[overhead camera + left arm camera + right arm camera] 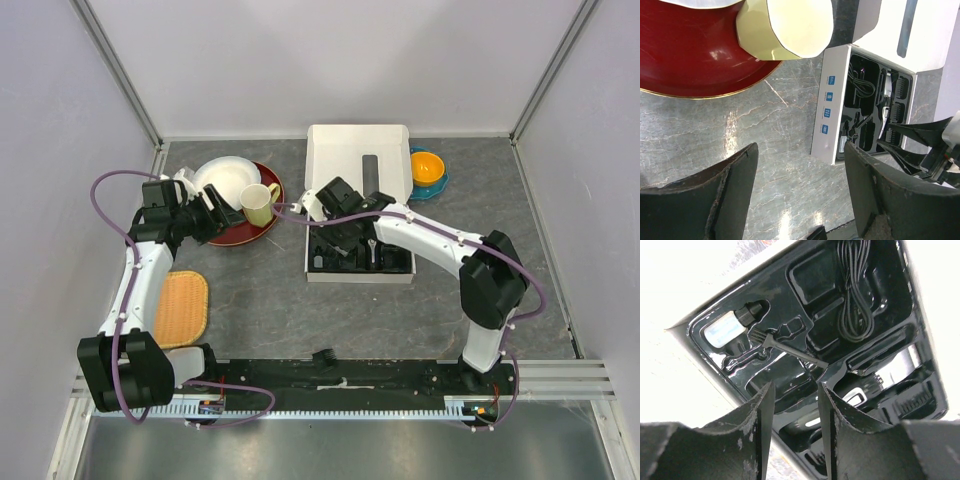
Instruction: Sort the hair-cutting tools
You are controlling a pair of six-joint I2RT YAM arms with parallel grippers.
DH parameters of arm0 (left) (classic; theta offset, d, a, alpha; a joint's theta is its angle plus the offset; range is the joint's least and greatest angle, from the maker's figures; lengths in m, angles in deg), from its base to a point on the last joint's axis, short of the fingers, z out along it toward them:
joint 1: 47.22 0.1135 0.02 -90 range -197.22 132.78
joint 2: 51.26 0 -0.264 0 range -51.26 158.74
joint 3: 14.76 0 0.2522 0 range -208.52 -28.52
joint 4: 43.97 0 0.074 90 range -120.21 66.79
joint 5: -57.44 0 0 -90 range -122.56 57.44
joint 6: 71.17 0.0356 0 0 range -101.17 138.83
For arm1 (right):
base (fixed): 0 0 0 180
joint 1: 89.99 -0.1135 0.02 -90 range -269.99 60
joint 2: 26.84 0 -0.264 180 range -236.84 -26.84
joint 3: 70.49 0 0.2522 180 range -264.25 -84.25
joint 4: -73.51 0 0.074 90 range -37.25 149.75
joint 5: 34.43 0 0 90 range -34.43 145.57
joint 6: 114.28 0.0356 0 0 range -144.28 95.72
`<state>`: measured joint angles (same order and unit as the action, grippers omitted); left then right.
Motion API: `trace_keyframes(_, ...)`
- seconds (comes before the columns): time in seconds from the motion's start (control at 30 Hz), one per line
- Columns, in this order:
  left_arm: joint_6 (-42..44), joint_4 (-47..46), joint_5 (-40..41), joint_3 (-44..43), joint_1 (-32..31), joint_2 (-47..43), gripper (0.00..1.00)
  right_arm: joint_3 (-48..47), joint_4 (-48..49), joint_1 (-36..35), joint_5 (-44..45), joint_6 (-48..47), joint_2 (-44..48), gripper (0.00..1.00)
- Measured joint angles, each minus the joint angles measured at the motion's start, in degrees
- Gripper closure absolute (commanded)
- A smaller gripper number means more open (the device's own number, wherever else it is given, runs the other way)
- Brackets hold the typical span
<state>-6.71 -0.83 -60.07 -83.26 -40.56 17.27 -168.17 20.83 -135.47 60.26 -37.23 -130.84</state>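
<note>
The white box (392,276) holds a black tray (815,280). In the right wrist view the thin black brush (790,349) lies across the tray, a black-and-silver clipper (890,374) lies at the right, and comb attachments (912,400) sit beside it. My right gripper (795,390) is open and empty just above the tray's near-left part; it also shows in the top view (333,228). A small black mount sits on the table near the front edge. My left gripper (800,150) is open and empty over bare table left of the box.
A coiled black cable (855,295) and a small clear bottle (727,326) also lie in the tray. The box lid (358,155) stands open behind. A yellow mug (260,203) and white dish sit on a red plate (250,232). An orange bowl (427,168) is back right, a woven mat (182,305) front left.
</note>
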Motion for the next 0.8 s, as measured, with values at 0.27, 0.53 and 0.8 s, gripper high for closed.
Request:
trace_keyframes(0.27, 0.02, 0.02, -0.07, 0.00, 0.00, 0.00, 0.25, -7.43, -3.39, 0.52, -6.01, -10.38, -3.61, 0.57)
trace_keyframes(0.53, 0.02, 0.02, -0.04, 0.00, 0.00, 0.17, 0.25, -10.84, -8.13, 2.03, -11.82, -15.30, -7.85, 0.59)
trace_keyframes(0.8, 0.02, 0.02, -0.04, 0.00, 0.00, 0.20, 0.24, -15.02, -11.63, 3.65, -15.58, -17.59, -12.26, 0.59)
